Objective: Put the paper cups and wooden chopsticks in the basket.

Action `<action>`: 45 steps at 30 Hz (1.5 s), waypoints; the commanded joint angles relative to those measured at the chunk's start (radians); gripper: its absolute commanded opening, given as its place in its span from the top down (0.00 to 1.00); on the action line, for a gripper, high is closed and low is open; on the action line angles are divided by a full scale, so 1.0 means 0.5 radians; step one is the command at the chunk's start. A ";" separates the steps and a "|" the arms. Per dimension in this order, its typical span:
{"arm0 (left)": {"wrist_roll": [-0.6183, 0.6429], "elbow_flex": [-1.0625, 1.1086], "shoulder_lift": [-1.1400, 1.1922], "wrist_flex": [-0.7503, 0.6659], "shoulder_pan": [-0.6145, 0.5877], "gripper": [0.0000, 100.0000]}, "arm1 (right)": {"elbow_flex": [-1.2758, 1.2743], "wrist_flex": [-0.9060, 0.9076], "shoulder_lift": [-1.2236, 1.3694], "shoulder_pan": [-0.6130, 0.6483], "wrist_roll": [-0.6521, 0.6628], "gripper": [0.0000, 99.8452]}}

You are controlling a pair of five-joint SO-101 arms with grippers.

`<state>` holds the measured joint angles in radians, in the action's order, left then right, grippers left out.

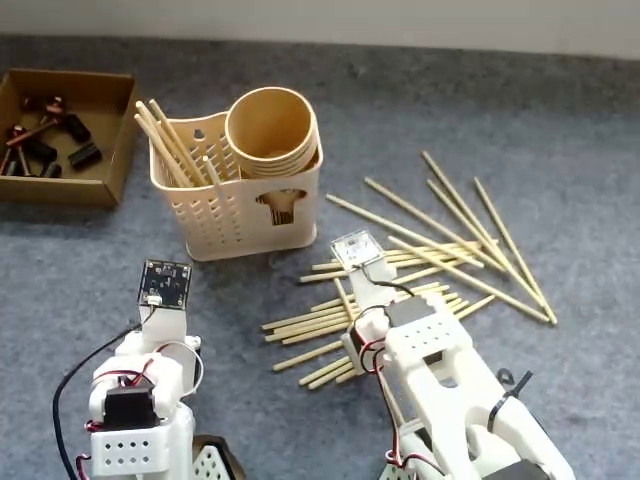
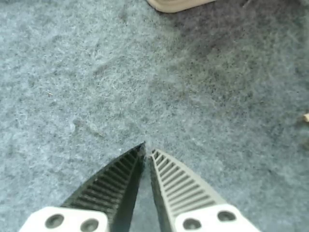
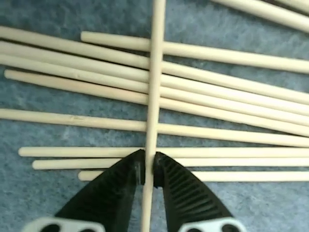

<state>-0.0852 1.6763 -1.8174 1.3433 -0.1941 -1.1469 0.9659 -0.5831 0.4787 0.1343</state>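
Wooden chopstick (image 3: 155,72) clamped in the right pincer (image 3: 148,162), jaws closed tight on it near one end; long axis running straight out along the pincer's own line, crossing over the loose chopsticks (image 3: 217,82) lying side by side on the grey felt desk (image 1: 560,120); barely raised off that pile, if at all. Left pincer (image 2: 147,151) shut on nothing, tips together, poised above bare felt near the basket (image 1: 240,215). Basket upright toward the far side of the desk, ahead of the right arm and off toward the left one; holding a stack of paper cups (image 1: 272,130) in one half and a few leaning sticks (image 1: 165,140) in the other. Many more loose chopsticks fanned out on the felt farther right. Cardboard box (image 1: 60,190) of small parts well apart at the far left. Likely next: lifting the held stick clear, swinging it across to the basket, tipping it to drop end-first; needs height enough to pass the rim; risks dragging neighbours along.
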 commanded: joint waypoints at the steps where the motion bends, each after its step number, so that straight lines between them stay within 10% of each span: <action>1: -0.006 0.041 -0.008 0.006 -0.017 0.99 | 0.060 -0.038 0.002 0.017 -0.003 0.98; 45: -0.006 0.041 -0.011 0.006 -0.017 0.99 | 1.616 1.079 -0.450 0.207 -0.338 1.00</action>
<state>-0.0852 1.6763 -1.8174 1.3433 -0.1941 -0.4196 1.4998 -0.7641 0.5232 -0.0008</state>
